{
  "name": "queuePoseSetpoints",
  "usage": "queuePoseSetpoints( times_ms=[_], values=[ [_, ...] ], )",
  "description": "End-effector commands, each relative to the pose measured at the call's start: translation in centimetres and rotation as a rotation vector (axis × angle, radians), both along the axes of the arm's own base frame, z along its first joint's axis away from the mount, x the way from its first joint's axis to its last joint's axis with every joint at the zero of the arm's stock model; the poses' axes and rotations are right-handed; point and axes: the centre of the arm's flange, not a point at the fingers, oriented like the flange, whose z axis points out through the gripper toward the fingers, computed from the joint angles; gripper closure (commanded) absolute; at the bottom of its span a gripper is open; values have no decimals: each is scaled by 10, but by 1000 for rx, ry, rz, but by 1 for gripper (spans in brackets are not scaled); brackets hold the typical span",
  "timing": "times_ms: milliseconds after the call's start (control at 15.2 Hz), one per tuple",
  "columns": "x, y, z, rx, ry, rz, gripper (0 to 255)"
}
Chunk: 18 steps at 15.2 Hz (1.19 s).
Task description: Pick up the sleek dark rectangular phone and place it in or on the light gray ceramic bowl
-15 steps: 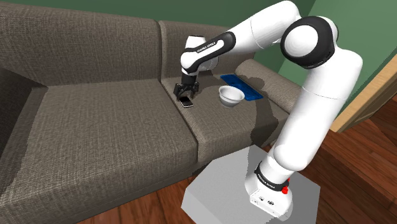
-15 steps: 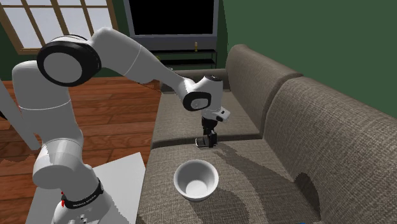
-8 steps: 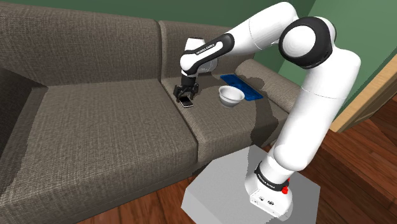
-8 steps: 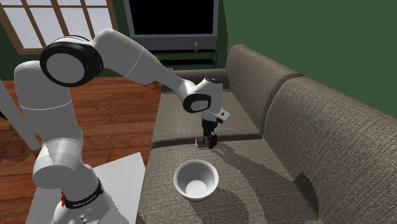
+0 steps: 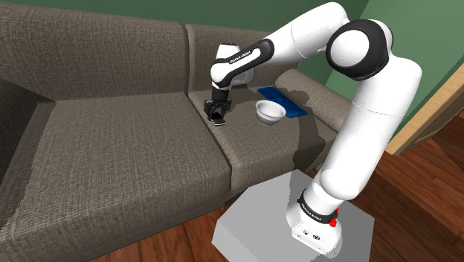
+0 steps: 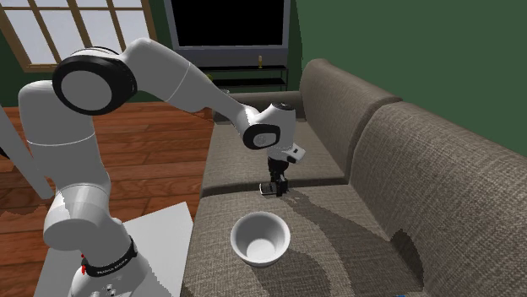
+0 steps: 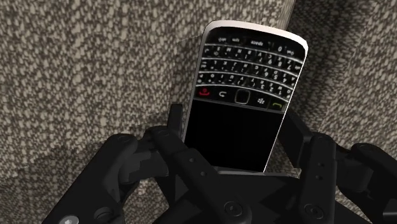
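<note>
A black phone (image 7: 245, 83) with a keypad and a silver rim lies flat on the brown sofa seat (image 5: 126, 141), near the seam between two cushions. My black gripper (image 7: 232, 127) points down over it, and its two fingers (image 7: 173, 124) clasp the screen end by its long edges. In the shoulder view the gripper (image 5: 216, 112) covers most of the phone (image 5: 218, 121). In that view the light grey bowl (image 5: 270, 112) stands upright and empty on the seat to the phone's right. In the second exterior view the bowl (image 6: 260, 239) is nearer the camera than the gripper (image 6: 275, 184).
A flat blue object (image 5: 282, 100) lies on the seat just behind the bowl. The sofa backrest (image 5: 97, 56) rises behind the phone. My grey stand (image 5: 260, 227) sits on the wooden floor (image 5: 416, 186) in front of the sofa.
The fingers have drawn together from wide open onto the phone's edges, and the hand has dropped slightly. Phone and bowl have not moved.
</note>
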Motion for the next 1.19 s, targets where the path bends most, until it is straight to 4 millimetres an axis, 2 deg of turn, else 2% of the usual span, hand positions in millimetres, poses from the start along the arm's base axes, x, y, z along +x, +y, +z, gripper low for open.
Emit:
queuePoseSetpoints(
  times_ms=[0,132,1122],
  values=[
    [0,0,-1,0,2,0,255],
    [0,0,-1,0,2,0,255],
    [0,0,78,0,2,0,255]
  ],
)
